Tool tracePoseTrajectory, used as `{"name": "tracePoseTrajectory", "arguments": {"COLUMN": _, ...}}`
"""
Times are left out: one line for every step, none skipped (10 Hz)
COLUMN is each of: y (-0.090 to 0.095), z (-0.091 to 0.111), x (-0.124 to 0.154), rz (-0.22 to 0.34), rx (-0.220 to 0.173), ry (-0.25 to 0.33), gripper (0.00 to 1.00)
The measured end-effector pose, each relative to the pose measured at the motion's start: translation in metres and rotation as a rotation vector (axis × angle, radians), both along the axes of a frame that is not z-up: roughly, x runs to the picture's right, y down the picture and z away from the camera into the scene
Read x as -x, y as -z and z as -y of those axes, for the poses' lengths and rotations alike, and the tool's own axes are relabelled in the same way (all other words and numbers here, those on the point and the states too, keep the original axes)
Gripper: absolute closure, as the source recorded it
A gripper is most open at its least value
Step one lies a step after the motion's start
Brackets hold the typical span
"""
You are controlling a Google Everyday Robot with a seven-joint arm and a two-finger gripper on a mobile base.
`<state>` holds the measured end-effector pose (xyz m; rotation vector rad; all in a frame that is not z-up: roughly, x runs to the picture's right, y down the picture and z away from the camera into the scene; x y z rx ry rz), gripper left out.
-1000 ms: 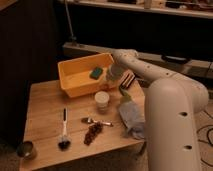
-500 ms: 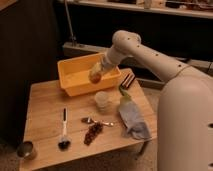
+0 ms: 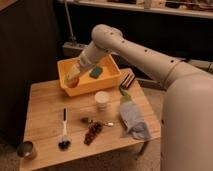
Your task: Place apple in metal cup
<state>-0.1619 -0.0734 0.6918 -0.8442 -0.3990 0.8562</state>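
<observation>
The gripper [image 3: 73, 76] hangs over the yellow bin's [image 3: 95, 88] left corner, fingers closed on the apple [image 3: 73, 83]; pickup looks done, the carry to the metal cup [image 3: 26, 149] at the table's [image 3: 47, 107] near-left corner yet to come.

The white arm [image 3: 132, 50] rises from the bulky body [image 3: 187, 125] at the right, bends at its highest joint and slopes down to the left. The hand [image 3: 73, 77] points downward over the far left part of the worktop [image 3: 45, 115], fingers closed on the apple [image 3: 73, 83].
</observation>
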Motion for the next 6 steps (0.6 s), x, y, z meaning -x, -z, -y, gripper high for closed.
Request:
{"name": "tracePoseTrajectory", "arguments": {"y": 0.011, "z": -0.004, "x": 0.018, "rz": 0.052, "rx": -0.034, "ry": 0.06, "gripper": 1.0}}
{"name": "tracePoseTrajectory", "arguments": {"y": 0.018, "z": -0.013, "x": 0.027, "rz": 0.084, "rx": -0.052, "ry": 0.102, "gripper": 1.0}}
{"name": "tracePoseTrajectory", "arguments": {"y": 0.024, "z": -0.021, "x": 0.033, "rz": 0.111, "rx": -0.068, "ry": 0.137, "gripper": 1.0}}
{"name": "tracePoseTrajectory", "arguments": {"y": 0.031, "z": -0.037, "x": 0.038, "rz": 0.147, "rx": -0.087, "ry": 0.182, "gripper": 1.0}}
{"name": "tracePoseTrajectory", "arguments": {"y": 0.037, "z": -0.053, "x": 0.039, "rz": 0.171, "rx": -0.096, "ry": 0.21, "gripper": 1.0}}
{"name": "tracePoseTrajectory", "arguments": {"y": 0.044, "z": -0.068, "x": 0.037, "rz": 0.192, "rx": -0.103, "ry": 0.23, "gripper": 1.0}}
